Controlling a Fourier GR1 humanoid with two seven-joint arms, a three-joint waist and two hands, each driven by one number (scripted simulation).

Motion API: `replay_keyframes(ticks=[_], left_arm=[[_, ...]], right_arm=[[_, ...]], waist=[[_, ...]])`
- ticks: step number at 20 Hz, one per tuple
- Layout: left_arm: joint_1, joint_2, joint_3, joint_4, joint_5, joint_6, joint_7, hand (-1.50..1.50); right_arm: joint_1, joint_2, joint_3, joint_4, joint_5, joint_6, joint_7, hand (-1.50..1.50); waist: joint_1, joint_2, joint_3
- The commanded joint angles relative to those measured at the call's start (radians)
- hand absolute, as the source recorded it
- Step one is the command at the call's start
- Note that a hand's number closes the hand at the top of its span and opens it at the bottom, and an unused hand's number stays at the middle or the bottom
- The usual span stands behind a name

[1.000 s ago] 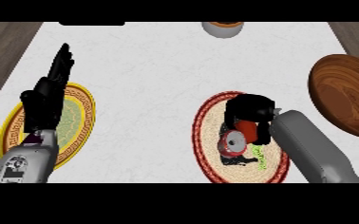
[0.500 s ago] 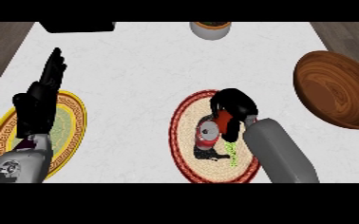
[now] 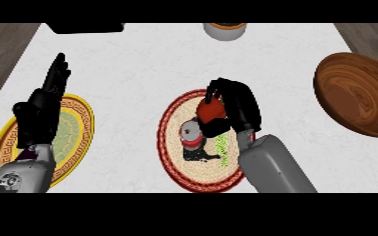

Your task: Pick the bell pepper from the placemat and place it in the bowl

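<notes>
A red bell pepper with a green stem is over the round red-rimmed placemat at the middle of the counter. My right hand is curled round the pepper from the right and hides part of it. Beside the pepper, a small red and grey piece shows above a dark printed shape on the mat. The brown wooden bowl stands at the right edge, apart from the hand. My left hand rests open, fingers up, at the left.
A yellow-rimmed plate lies under my left hand at the left edge. A small grey cup stands at the back centre. A dark block sits at the back left. White counter surrounds the mat.
The view has shifted, so mat and bowl sit further left in the picture. My right hand has closed further round the pepper, which now shows higher against the mat.
</notes>
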Motion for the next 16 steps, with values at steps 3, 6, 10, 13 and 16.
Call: replay_keyframes(ticks=[3,6,10,13,16], left_arm=[[-0.011,0.022,0.024,-0.003,-0.001,-0.004,-0.003,0.00],[-0.028,-0.002,0.007,-0.006,-0.007,0.003,0.016,0.00],[-0.097,-0.014,0.009,0.050,-0.014,-0.002,0.006,0.00],[-0.030,-0.011,0.005,0.024,-0.001,-0.036,-0.024,0.00],[-0.019,-0.011,0.005,-0.015,0.006,-0.046,0.000,0.00]], right_arm=[[0.083,0.008,0.059,-0.332,0.218,-0.088,0.345,1.50],[0.095,-0.068,-0.018,-0.459,0.262,-0.021,0.417,1.50],[0.151,-0.041,-0.018,-0.614,0.320,0.022,0.520,1.50],[0.229,-0.123,-0.150,-0.619,0.227,-0.036,0.392,1.50],[0.198,-0.186,-0.319,-0.565,0.109,-0.060,0.304,1.50]], waist=[[-0.011,0.007,0.000],[0.015,0.019,0.002],[0.029,0.026,0.003],[0.036,0.028,0.003],[0.043,0.029,0.004]])
